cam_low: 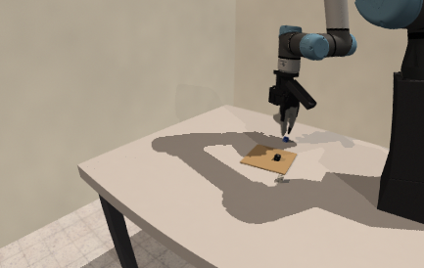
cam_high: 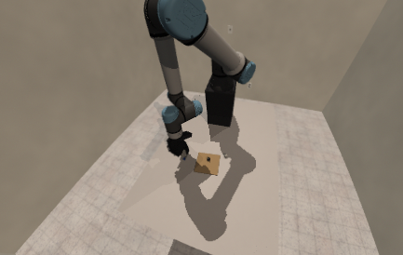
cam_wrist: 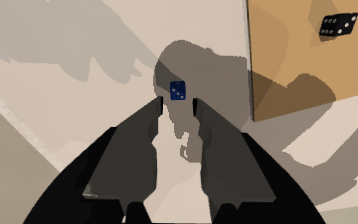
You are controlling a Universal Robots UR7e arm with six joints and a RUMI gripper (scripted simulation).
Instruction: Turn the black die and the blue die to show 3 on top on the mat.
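Note:
The blue die (cam_high: 184,158) (cam_low: 286,140) (cam_wrist: 178,90) sits on the table beside the mat (cam_high: 214,167) (cam_low: 255,160) (cam_wrist: 301,55). In the wrist view its larger visible face shows three pips. My gripper (cam_high: 184,155) (cam_low: 287,134) (cam_wrist: 178,98) is partly open and empty, pointing down, its fingertips close above the blue die. The black die (cam_high: 208,159) (cam_low: 277,157) (cam_wrist: 338,25) rests on the mat; in the wrist view it shows a six face and a three face. The white die (cam_high: 225,155) (cam_low: 280,178) is off the mat, outside the wrist view; its number is too small to read.
The robot's black pedestal (cam_high: 220,107) (cam_low: 414,147) stands behind the mat in the top view and at the right in the exterior view. Shadows of the arm cross the table and part of the mat.

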